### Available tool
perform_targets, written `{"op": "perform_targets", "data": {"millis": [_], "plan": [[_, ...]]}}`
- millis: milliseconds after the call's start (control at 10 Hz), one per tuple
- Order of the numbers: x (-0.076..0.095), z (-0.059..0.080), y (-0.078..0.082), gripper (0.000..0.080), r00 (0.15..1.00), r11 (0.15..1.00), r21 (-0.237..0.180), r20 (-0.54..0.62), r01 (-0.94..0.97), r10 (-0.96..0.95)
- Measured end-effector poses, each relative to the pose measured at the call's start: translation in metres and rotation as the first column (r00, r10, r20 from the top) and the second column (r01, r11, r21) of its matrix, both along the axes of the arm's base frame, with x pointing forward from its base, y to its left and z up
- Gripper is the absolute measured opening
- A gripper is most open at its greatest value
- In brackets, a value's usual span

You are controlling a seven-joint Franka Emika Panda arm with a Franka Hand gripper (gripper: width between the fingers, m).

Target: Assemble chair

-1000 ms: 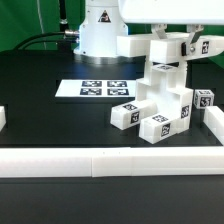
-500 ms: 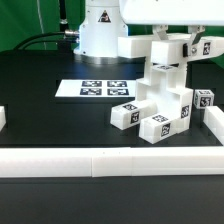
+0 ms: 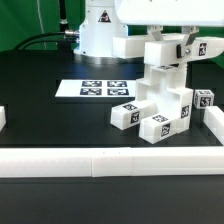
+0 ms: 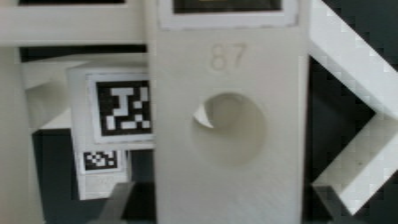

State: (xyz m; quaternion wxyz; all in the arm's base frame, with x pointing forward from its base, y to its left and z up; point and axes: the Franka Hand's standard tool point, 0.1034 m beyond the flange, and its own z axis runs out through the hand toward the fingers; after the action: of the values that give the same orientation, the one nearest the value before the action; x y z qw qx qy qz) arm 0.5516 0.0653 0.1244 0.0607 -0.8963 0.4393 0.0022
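The chair is a stepped stack of chunky white tagged pieces point(image 3: 163, 108) at the exterior view's right. My gripper point(image 3: 168, 58) hangs directly above that stack, shut on a level white slab point(image 3: 165, 72) whose near end is over the top of the stack. In the wrist view the slab point(image 4: 222, 150) fills the middle, with a round hole and an embossed number. The gripper point(image 4: 228, 200) has its fingers point(image 4: 125, 198) against the slab's two sides. A diagonal brace point(image 4: 342, 62) and a tagged piece point(image 4: 116, 105) show behind it. Whether the slab is seated I cannot tell.
A loose tagged block point(image 3: 124, 114) lies just right of the stack. The marker board point(image 3: 102, 88) lies flat further back. A low white border wall point(image 3: 100, 161) runs along the front and right side. The robot base point(image 3: 100, 30) stands behind.
The gripper and the held slab have shifted slightly toward the exterior view's left. The jaws keep the same grip and the stack has not moved.
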Motion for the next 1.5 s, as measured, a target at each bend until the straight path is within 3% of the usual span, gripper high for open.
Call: {"op": "perform_targets", "data": {"millis": [300,1100,1500], "plan": [[0.0012,0.001,0.0058,0.0284,1.0,1.0,0.0,0.008,-0.007,0.007],[-0.0024,0.0002,-0.0027,0.0284,1.0,1.0,0.002,0.016,0.015,-0.015],[0.001,0.0014,0.0058,0.0284,1.0,1.0,0.002,0.026,0.005,-0.005]]}}
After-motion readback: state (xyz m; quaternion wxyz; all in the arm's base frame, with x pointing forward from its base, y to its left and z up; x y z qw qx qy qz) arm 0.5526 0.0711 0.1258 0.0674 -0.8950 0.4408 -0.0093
